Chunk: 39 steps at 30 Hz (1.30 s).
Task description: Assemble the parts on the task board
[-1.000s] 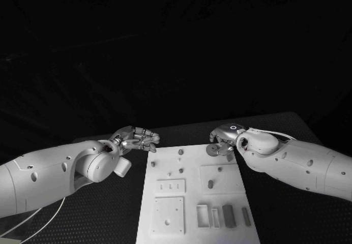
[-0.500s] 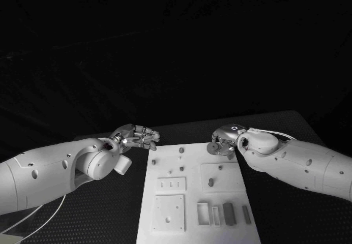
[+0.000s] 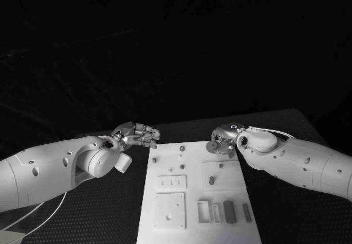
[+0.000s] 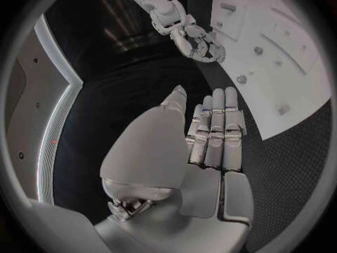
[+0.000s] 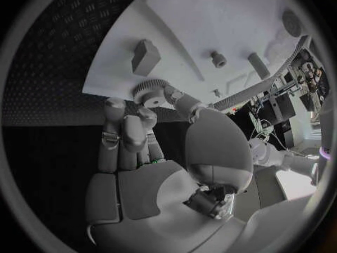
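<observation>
Looking down from the head: right robot hand (image 3: 222, 142) pinches a gear (image 3: 213, 148) at the task board (image 3: 198, 203)'s far corner, half hidden. Left robot hand (image 3: 136, 136) hovers beside the board, apparently empty. Left wrist: fingers (image 4: 214, 126) straight, together. Right wrist: gear (image 5: 149, 91) clamped at fingertips.

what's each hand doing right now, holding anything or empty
Left hand: open, fingers straight, holding nothing, beside the white board.
Right hand: holding a small gear in its fingertips at the board's far corner.
</observation>
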Tool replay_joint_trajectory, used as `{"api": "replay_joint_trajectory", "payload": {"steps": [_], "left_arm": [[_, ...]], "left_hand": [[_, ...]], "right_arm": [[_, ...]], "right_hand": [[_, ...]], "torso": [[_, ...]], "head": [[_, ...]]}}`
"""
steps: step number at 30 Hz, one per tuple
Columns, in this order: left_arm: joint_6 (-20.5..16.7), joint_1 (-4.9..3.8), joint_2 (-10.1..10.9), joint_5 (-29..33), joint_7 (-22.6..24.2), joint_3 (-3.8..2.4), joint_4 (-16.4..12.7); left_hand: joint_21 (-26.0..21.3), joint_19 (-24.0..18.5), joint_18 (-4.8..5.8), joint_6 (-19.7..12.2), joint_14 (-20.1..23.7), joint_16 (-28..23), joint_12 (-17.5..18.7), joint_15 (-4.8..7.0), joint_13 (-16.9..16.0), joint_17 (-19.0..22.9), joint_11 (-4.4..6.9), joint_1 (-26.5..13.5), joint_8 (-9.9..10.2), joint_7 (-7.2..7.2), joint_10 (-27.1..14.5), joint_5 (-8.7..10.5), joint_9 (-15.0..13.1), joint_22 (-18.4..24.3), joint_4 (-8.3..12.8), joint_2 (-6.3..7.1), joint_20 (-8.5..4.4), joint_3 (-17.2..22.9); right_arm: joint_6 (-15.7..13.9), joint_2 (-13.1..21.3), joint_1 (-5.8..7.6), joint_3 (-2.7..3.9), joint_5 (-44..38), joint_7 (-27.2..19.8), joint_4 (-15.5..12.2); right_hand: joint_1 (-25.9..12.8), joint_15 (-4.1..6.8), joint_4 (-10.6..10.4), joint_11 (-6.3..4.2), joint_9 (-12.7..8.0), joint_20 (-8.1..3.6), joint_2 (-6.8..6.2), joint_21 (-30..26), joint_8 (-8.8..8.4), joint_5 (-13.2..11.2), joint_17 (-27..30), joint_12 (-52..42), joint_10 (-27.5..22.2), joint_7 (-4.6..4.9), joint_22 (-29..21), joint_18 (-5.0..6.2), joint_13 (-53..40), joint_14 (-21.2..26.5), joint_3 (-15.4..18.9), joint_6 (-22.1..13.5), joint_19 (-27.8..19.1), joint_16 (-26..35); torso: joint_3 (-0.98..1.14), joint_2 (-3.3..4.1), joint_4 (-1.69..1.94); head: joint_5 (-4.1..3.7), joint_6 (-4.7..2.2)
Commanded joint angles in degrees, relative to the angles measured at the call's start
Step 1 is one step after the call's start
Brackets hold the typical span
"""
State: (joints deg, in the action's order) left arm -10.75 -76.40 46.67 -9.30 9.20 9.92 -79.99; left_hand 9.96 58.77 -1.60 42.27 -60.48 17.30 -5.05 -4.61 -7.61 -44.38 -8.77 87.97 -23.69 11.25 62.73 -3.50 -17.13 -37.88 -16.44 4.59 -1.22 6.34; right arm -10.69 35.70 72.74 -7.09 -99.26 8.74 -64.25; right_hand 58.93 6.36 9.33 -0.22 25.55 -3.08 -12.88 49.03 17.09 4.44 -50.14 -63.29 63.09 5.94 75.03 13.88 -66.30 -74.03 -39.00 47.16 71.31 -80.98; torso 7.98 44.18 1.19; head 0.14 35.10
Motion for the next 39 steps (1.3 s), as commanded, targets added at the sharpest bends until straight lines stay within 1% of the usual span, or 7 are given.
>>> {"api": "replay_joint_trajectory", "payload": {"steps": [1,8,14,18,22,28,39], "left_arm": [[0.7,-0.06,0.0,0.2,0.5,-0.04,-0.1],[0.8,-0.06,0.0,0.1,0.4,-0.04,-0.1],[0.9,-0.06,0.0,0.1,0.3,-0.04,-0.1],[0.8,-0.06,0.0,0.1,0.3,-0.04,-0.1],[0.9,-0.06,0.0,0.1,0.3,-0.04,-0.2],[0.8,-0.06,0.1,0.1,0.1,-0.04,-0.1],[0.7,-0.06,0.1,0.1,0.1,-0.04,-0.2]], "left_hand": [[-0.4,-0.1,-1.03,0.2,0.2,-0.4,0.4,-0.01,-0.1,-0.1,-0.08,-0.6,0.3,0.62,0.1,0.09,-0.1,-0.1,-0.1,0.07,0.1,-0.4],[-0.4,-0.1,-1.03,0.2,0.1,-0.4,0.4,0.0,-0.1,-0.1,-0.08,-0.6,0.3,0.63,0.2,0.09,-0.1,-0.1,-0.1,0.07,0.1,-0.4],[-0.4,-0.1,-1.04,0.2,0.1,-0.4,0.4,0.0,-0.1,-0.1,-0.08,-0.6,0.3,0.63,0.2,0.09,-0.1,-0.1,-0.1,0.07,0.1,-0.4],[-0.4,-0.1,-1.04,0.2,0.1,-0.4,0.4,0.0,-0.1,-0.1,-0.08,-0.6,0.3,0.63,0.2,0.09,-0.1,-0.1,-0.1,0.08,0.1,-0.4],[-0.4,-0.1,-1.04,0.2,0.1,-0.4,0.4,0.0,-0.1,-0.1,-0.08,-0.6,0.3,0.64,0.2,0.1,-0.1,-0.1,-0.1,0.08,0.1,-0.4],[-0.4,-0.1,-1.04,0.2,0.1,-0.5,0.4,0.0,-0.1,-0.2,-0.09,-0.6,0.3,0.69,0.1,0.09,-0.1,-0.1,-0.1,0.08,0.1,-0.4],[-0.5,-0.1,-1.04,0.1,0.1,-0.5,0.5,0.0,-0.1,-0.2,-0.1,-0.6,0.4,0.72,0.1,0.09,-0.1,-0.1,-0.1,0.09,0.1,-0.4]], "right_arm": [[2.0,-0.1,-0.33,-0.17,0.1,-0.6,0.2],[2.9,-0.2,-0.34,-0.19,0.4,-0.8,0.4],[3.7,-0.2,-0.35,-0.2,0.9,-1.0,0.3],[3.7,-0.3,-0.35,-0.2,0.9,-0.9,0.4],[3.4,-0.6,-0.4,-0.31,-0.4,-0.4,0.4],[2.5,-0.7,-0.96,-1.01,-2.1,0.3,0.1],[2.2,-1.2,-1.55,-1.46,-3.0,1.3,0.4]], "right_hand": [[-0.1,-0.17,-0.2,0.12,-0.1,-0.39,0.81,0.4,0.33,-0.1,-0.1,-0.4,0.4,0.34,1.2,1.12,0.1,-0.1,-0.1,0.3,0.1,-0.3],[-0.6,-0.25,-0.4,0.21,0.1,-0.37,1.84,0.6,0.8,-0.1,-0.1,-0.6,0.3,0.44,1.2,1.12,0.4,0.0,-0.1,1.2,-0.2,-0.4],[-1.0,-0.5,-0.6,0.47,0.3,-0.37,2.97,0.8,1.75,-0.1,-0.2,-0.9,0.2,0.73,1.2,1.12,0.8,0.1,0.0,3.2,-0.4,-0.4],[-1.2,-0.55,-0.6,0.53,0.3,-0.35,3.03,0.9,1.82,-0.1,-0.2,-1.0,0.2,0.79,1.2,1.12,0.8,0.1,0.1,3.5,-0.5,-0.4],[-1.2,-0.64,-0.4,0.63,0.3,-0.36,2.53,0.9,1.79,-0.1,-0.2,-1.0,0.1,0.89,1.1,1.12,1.0,0.1,0.2,3.6,-0.5,-0.4],[-1.2,-0.9,-0.2,0.92,0.1,-0.38,0.94,1.1,1.54,-0.1,-0.2,-1.2,0.1,1.21,1.1,1.12,1.3,0.1,0.2,3.5,-0.5,-0.4],[-1.7,-1.29,-0.9,1.32,-0.1,-0.35,-0.35,1.2,1.43,-0.1,-0.1,-1.5,0.1,1.61,1.0,1.12,1.6,0.0,0.1,3.8,-0.4,-0.5]], "torso": [[0.03,-0.02,-0.02],[0.0,-0.03,-0.05],[0.03,-0.03,-0.06],[0.01,-0.03,-0.03],[0.01,-0.03,-0.03],[0.02,-0.04,-0.01],[0.06,-0.01,-0.02]], "head": [[0.08,0.13],[0.11,0.26],[0.12,0.36],[0.08,0.39],[0.08,0.39],[0.19,0.49],[0.29,0.59]]}}
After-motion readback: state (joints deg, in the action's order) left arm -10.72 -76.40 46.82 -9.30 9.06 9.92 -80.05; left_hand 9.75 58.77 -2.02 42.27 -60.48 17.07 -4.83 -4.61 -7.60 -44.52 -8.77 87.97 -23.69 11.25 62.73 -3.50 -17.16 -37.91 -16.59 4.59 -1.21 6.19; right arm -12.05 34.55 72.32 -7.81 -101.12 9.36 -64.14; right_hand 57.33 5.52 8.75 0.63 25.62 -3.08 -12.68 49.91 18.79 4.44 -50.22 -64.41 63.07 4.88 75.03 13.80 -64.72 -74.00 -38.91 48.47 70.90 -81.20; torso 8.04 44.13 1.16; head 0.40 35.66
